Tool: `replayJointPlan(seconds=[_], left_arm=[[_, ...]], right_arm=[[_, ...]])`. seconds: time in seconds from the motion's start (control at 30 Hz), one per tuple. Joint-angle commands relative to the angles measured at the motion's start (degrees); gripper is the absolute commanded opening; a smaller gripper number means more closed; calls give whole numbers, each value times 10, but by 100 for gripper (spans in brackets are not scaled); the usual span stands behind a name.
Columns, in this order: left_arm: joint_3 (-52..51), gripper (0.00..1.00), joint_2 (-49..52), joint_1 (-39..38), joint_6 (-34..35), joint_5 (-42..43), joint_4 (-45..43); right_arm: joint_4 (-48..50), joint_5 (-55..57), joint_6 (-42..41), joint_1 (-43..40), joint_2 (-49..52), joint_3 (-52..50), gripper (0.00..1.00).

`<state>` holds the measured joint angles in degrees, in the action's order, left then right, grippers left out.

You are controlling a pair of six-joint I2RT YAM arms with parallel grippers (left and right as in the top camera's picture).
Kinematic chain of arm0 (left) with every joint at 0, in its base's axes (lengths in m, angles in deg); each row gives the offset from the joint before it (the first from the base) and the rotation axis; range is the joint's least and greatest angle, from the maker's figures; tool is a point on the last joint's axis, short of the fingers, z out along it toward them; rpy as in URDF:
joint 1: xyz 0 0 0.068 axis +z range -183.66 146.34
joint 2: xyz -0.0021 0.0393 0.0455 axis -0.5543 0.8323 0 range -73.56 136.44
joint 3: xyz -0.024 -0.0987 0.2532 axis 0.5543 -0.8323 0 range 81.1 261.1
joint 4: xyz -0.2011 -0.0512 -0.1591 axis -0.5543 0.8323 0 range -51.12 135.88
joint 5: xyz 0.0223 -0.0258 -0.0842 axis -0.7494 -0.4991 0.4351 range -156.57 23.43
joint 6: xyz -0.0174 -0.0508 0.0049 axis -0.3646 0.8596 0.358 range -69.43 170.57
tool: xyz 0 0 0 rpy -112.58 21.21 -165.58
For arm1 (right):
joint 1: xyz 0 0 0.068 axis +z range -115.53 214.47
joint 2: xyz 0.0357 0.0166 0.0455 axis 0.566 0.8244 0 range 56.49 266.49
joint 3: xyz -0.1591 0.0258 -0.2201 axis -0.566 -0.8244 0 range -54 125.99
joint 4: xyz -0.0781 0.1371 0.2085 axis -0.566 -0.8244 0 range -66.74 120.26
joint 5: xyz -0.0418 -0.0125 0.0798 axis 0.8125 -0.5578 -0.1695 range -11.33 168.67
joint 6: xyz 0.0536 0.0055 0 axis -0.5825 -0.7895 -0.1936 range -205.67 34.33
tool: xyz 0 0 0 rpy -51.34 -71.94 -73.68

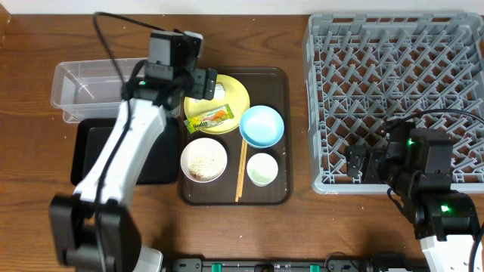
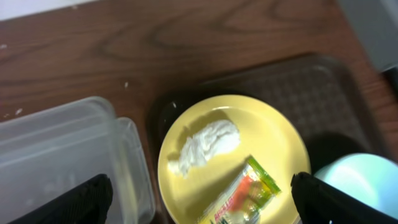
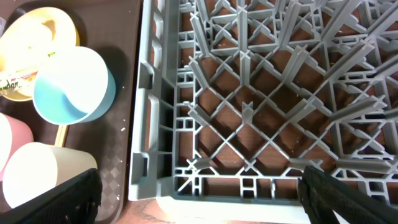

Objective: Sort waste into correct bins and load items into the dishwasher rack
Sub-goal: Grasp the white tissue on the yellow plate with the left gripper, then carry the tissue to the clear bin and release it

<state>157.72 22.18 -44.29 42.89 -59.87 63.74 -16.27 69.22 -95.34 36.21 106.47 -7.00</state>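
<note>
The yellow plate [image 1: 236, 97] lies on the brown serving tray [image 1: 276, 81] and holds the green-and-yellow wrapper [image 1: 208, 119] and the white tissue [image 2: 205, 143]. My left gripper [image 1: 203, 83] hovers open above the plate's left side, over tissue and wrapper [image 2: 245, 196], holding nothing. The white bowl [image 1: 203, 159] holds rice grains. The blue bowl [image 1: 262, 125], the cup [image 1: 262, 169] and the chopsticks [image 1: 242, 170] also lie on the tray. My right gripper [image 1: 363, 162] is open and empty at the front left corner of the grey rack [image 1: 401, 91].
The clear tub [image 1: 83, 91] stands left of the serving tray, with the black tray [image 1: 87, 155] in front of it. My left arm crosses over the black tray. The rack [image 3: 261, 112] holds nothing in view.
</note>
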Motion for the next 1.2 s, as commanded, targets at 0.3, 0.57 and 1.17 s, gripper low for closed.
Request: replayJointPlan(seconds=[0.3,0.57,1.17], left_arm=[[9,94,148,-30,-104,7,-78],[9,93,205,-30,-105,7,-98],[9,11,163,-29,-96,1,-102]], right_arm=[[0,-5,-6,-3,-1,14,99],[0,-5,-6,-3,-2,14,99],[-2,-5,-6,-3,-2,14,99]])
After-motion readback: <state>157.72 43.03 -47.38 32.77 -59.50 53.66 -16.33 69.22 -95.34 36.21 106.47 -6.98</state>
